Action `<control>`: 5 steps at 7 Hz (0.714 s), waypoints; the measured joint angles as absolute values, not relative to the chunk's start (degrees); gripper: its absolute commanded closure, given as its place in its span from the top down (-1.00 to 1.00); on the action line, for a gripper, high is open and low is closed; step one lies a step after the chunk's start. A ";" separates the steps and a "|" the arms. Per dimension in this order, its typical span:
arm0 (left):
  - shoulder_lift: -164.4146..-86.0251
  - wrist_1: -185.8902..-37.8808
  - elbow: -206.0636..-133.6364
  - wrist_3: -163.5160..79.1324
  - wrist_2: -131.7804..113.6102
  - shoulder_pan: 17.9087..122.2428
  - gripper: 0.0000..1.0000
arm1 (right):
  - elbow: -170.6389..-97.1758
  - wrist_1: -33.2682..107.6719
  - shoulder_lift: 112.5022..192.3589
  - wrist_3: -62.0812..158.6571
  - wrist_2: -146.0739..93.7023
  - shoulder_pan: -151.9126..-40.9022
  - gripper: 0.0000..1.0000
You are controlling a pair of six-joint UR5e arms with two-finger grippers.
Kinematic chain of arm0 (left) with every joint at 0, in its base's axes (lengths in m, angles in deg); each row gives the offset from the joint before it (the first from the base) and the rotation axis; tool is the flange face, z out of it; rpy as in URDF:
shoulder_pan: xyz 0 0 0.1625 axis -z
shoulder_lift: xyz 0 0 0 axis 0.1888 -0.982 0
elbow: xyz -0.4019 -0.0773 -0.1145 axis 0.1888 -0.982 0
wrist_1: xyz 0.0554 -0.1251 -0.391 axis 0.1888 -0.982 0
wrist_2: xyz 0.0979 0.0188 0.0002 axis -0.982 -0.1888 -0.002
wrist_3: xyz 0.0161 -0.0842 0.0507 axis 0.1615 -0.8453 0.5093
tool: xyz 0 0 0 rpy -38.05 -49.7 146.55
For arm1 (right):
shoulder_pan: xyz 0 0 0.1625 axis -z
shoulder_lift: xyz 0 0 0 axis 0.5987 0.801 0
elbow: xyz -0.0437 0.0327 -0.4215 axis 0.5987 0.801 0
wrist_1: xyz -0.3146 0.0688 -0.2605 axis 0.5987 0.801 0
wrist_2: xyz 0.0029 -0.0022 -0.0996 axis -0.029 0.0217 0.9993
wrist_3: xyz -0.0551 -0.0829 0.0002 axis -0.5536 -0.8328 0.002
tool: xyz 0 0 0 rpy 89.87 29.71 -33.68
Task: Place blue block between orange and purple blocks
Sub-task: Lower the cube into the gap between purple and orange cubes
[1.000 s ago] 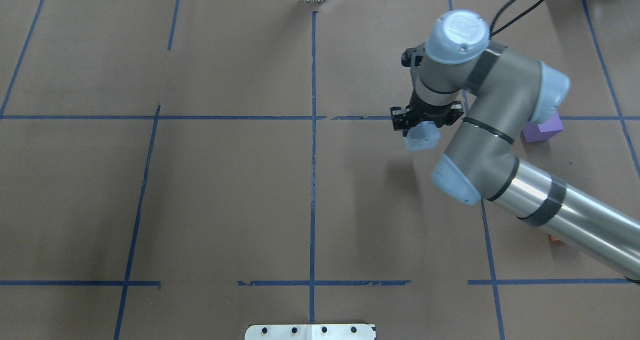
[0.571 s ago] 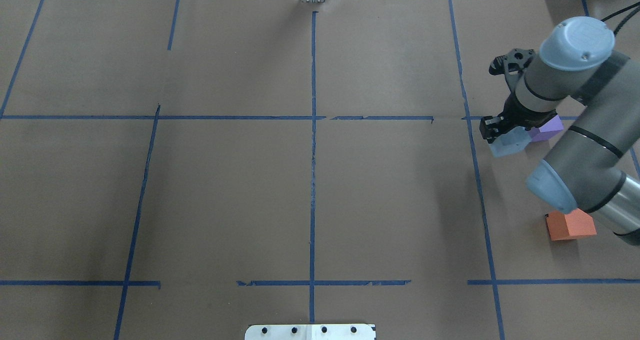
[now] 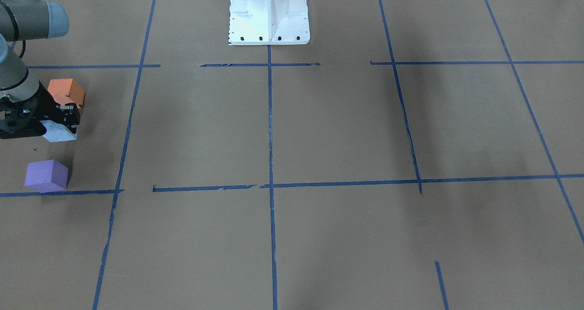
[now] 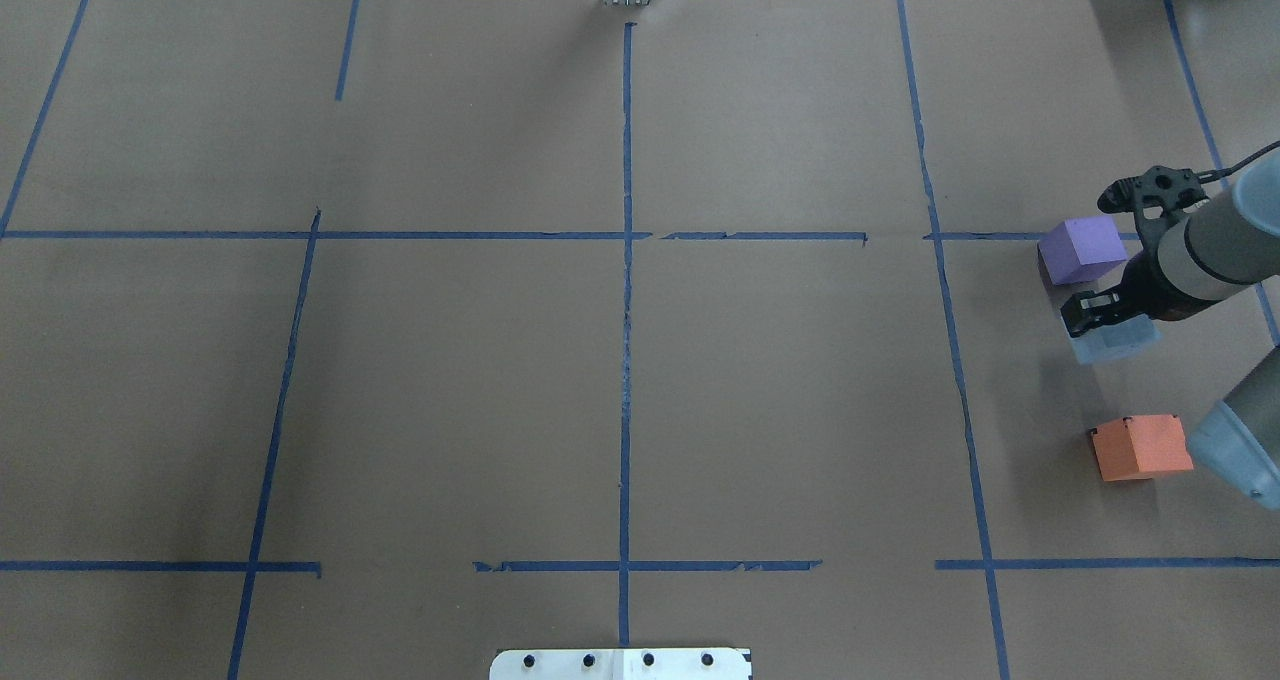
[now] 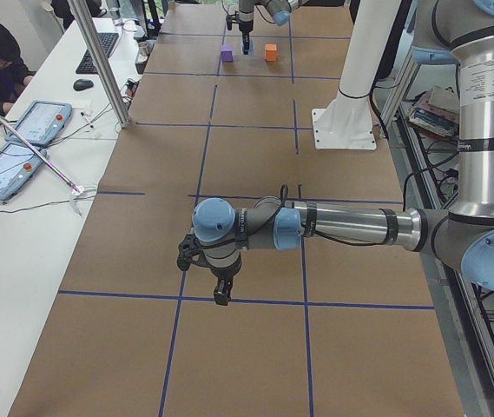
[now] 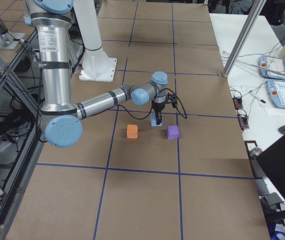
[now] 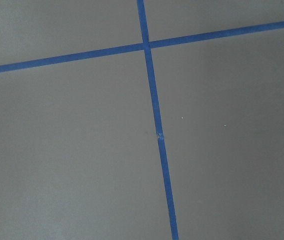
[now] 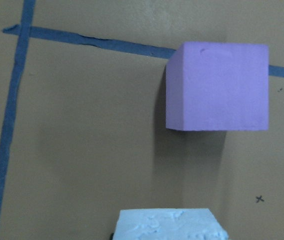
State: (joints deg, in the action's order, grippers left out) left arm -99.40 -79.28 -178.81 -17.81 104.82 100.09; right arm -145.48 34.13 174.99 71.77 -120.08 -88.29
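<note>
Seen from above, the orange block [image 4: 1140, 447] sits nearest us, at about 6 o'clock from the blue block [image 4: 1118, 345], which our right gripper [image 4: 1103, 322] squeezes tight. The purple block [image 4: 1082, 250] sits farther off at about 12 o'clock, so we should go straight down slowly, set the blue block flat between them, then let go.

right tool [image 4: 1105, 328] pointing down, jaws clamped; left arm [image 5: 342, 228] held well above the table

Overhead looks forward-down from behind base [image 3: 269, 13]; front view faces it. Side views look along table [image 4: 450, 380] from its ends. Wrist cams close, downward: left on tape cross [image 7: 145, 46], right on purple block [image 8: 216, 87], shared with all exteriors.
</note>
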 measured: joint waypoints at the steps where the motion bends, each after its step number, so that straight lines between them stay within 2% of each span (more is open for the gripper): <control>1: -99.44 -79.28 -178.82 -17.92 104.82 100.09 1.00 | -144.18 29.42 177.04 73.53 -120.32 -88.22 0.02; 2: -99.46 -79.28 -178.82 -17.95 104.82 100.09 1.00 | -142.88 26.61 177.70 75.57 -120.64 -88.14 0.40; 3: -99.47 -79.28 -178.82 -17.96 104.82 100.09 1.00 | -142.14 25.58 177.69 76.60 -120.81 -88.07 0.99; 5: -99.47 -79.30 -178.81 -17.93 104.82 100.09 1.00 | -141.28 25.11 177.58 76.82 -121.26 -88.02 1.00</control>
